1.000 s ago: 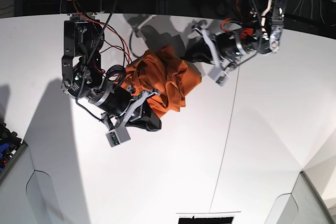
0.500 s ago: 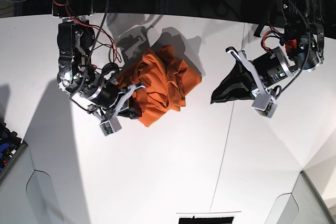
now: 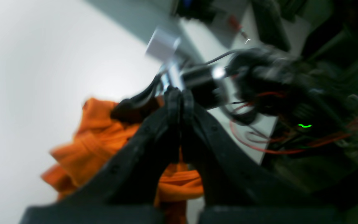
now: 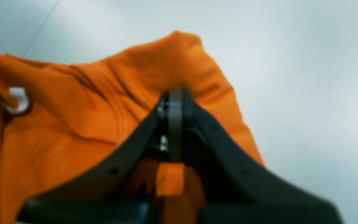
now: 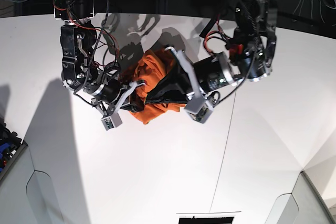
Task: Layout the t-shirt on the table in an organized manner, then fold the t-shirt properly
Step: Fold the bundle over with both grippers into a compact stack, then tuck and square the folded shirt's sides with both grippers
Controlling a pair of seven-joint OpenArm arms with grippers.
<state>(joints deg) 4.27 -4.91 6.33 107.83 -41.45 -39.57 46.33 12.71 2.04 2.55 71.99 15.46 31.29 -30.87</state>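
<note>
Swinging back in from the far side of the seam, the left gripper (image 5: pixel 167 95) now sits right over the t-shirt (image 5: pixel 152 85) again, where half a second ago it hung well apart over bare table. Its jaws are pressed together; from the left wrist view nothing orange shows between the tips, so I judge it empty. The right gripper (image 5: pixel 137 88) has stayed at the shirt's edge, jaws closed, and the right wrist view shows cloth bunched at the tips (image 4: pixel 175 102), so it looks pinched on a fold.

The shirt itself is a crumpled heap on the table (image 5: pixel 157 171), between the two arms, much as it was a second ago. To my eye the laying-out has hardly begun; the left arm is moving above the shirt with its jaws shut.

Only the right wrist view shows the small white tag (image 4: pixel 18 99) at the neck, off to one side of the pinch. The base view alone shows both arms and the dark seam (image 5: pixel 227 145) running past them.
</note>
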